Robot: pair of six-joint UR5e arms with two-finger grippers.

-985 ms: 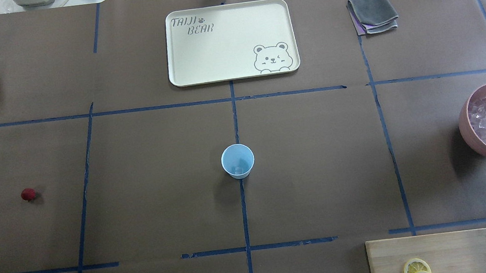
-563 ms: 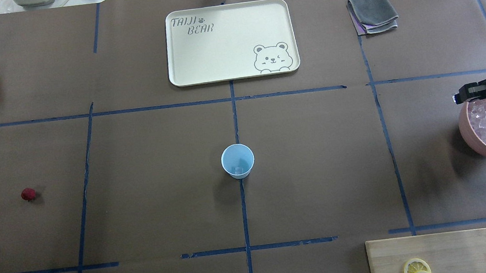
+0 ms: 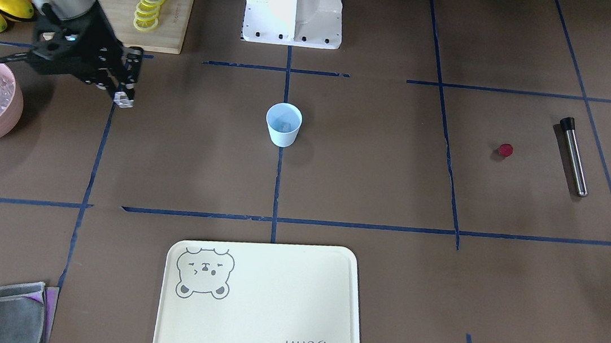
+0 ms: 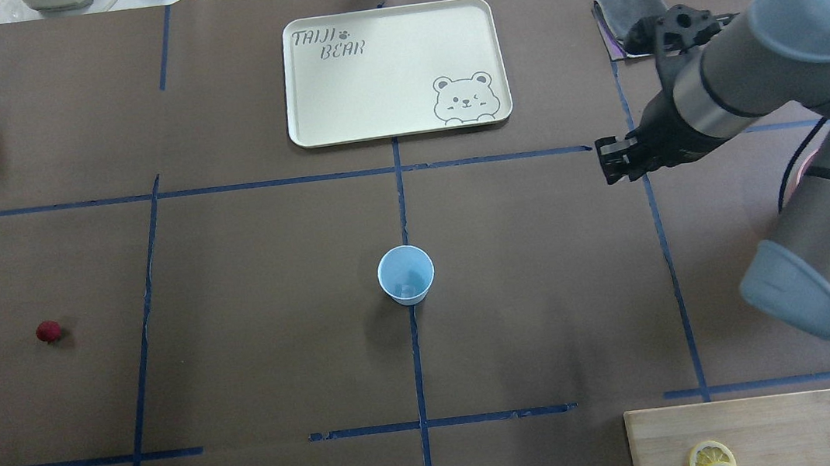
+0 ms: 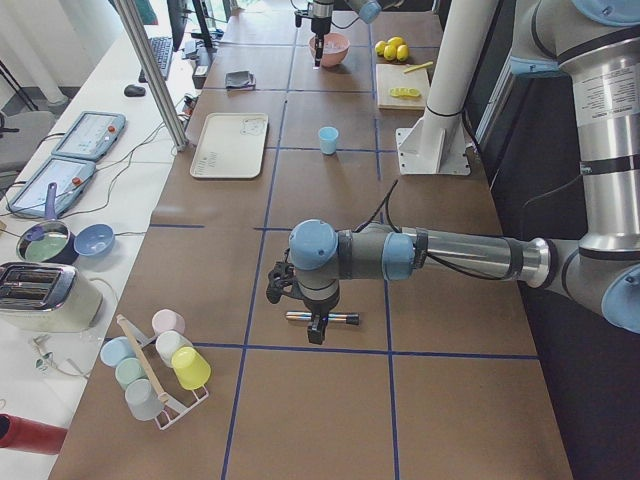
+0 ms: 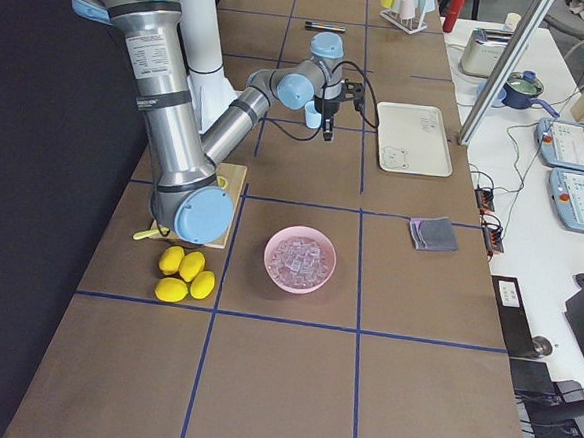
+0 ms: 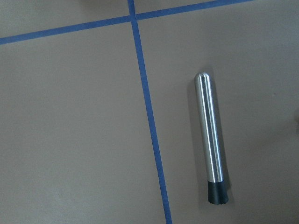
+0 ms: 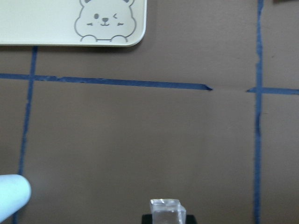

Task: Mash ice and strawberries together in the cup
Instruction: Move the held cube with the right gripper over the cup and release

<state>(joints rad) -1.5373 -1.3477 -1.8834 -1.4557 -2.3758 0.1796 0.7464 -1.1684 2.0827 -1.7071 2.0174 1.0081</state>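
Bright, even light casts a soft shadow beside the cup point(image 4: 406, 275) and streaks the steel rod point(image 7: 209, 135).

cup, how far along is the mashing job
Done: the cup already holds some ice. In hand: the right end effector grips another ice cube, short of the cup. Left: the strawberry and the metal masher lie untouched on the table; nothing mashed yet.

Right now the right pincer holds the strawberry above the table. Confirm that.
Wrong: the right pincer holds an ice cube above the table, not the strawberry, which lies on the table. The right wrist view shows the cube.
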